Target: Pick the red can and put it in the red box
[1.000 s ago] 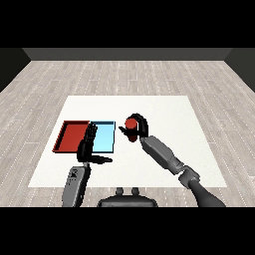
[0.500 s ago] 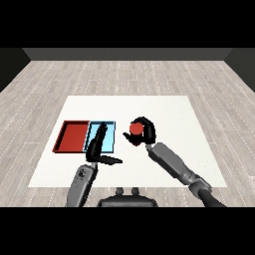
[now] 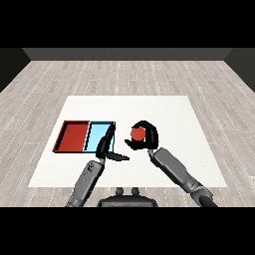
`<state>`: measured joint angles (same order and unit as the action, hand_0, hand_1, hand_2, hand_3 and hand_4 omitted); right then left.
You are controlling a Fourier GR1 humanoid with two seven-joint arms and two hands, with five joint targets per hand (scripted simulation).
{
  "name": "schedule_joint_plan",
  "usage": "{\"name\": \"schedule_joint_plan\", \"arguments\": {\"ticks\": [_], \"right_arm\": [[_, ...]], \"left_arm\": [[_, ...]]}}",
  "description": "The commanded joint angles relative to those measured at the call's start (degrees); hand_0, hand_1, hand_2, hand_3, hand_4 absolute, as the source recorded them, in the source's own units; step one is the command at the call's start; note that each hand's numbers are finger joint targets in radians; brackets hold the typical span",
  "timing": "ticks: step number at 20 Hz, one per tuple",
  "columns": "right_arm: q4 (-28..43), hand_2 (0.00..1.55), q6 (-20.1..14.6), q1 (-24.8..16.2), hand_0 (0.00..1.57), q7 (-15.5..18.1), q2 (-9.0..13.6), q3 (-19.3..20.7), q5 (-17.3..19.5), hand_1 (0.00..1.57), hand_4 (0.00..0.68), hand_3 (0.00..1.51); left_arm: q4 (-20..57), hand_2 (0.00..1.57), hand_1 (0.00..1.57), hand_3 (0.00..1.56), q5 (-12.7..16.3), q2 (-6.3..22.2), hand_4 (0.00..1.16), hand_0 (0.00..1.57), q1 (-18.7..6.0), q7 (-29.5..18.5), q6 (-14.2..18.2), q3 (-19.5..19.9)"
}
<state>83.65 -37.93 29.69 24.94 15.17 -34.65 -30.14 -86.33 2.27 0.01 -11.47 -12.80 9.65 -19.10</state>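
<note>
The red can [image 3: 138,133] is held in my right hand [image 3: 147,138], whose fingers and thumb curl round it, just right of the light blue tray [image 3: 97,136]. The red tray [image 3: 73,136] lies at the left, side by side with the blue one. My left hand [image 3: 106,147] is open with straight fingers over the blue tray's near right corner, its thumb pointing right.
The white table [image 3: 174,119] extends beyond both trays to the right and far side. Grey wooden floor surrounds the table.
My right hand has carried the red can toward me and slightly right. My left hand has risen and shifted right, over the blue tray's near right corner.
</note>
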Motion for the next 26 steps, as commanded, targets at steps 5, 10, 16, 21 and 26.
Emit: {"name": "schedule_joint_plan", "arguments": {"ticks": [5, 10, 16, 21, 26], "right_arm": [[2.8, 1.44, -0.5, -0.6, 1.46, -5.1, -5.5, 0.3, 9.7, 1.46, 0.656, 1.39], [0.7, 1.44, 5.5, -4.3, 1.46, -3.8, -9.0, 4.6, 12.6, 1.46, 0.653, 1.39], [4.2, 1.44, 7.0, -4.9, 1.47, -7.0, -12.4, 5.2, 17.8, 1.47, 0.662, 1.39], [0.6, 1.43, 10.8, -3.4, 1.44, -5.6, -15.0, 9.1, 18.3, 1.44, 0.661, 1.39], [4.9, 1.44, 9.3, -7.6, 1.50, -5.7, -15.1, 4.6, 16.3, 1.50, 0.640, 1.40]], "left_arm": [[7.4, 0.00, 0.00, 0.00, 2.0, 0.0, 0.00, 0.00, -2.2, -2.2, 5.3, -5.0], [11.0, 0.00, 0.00, 0.00, 5.4, 0.0, 0.00, 0.00, -5.0, -3.0, 2.6, -4.0], [10.7, 0.00, 0.00, 0.00, 6.8, 0.0, 0.00, 0.00, -3.4, -3.5, 4.3, -6.3], [10.0, 0.00, 0.00, 0.00, 9.2, 0.0, 0.00, 0.00, -8.7, 0.1, 5.7, -5.7], [14.8, 0.00, 0.00, 0.00, 11.4, 0.0, 0.00, 0.00, -7.5, -5.8, 5.5, -8.0]]}}
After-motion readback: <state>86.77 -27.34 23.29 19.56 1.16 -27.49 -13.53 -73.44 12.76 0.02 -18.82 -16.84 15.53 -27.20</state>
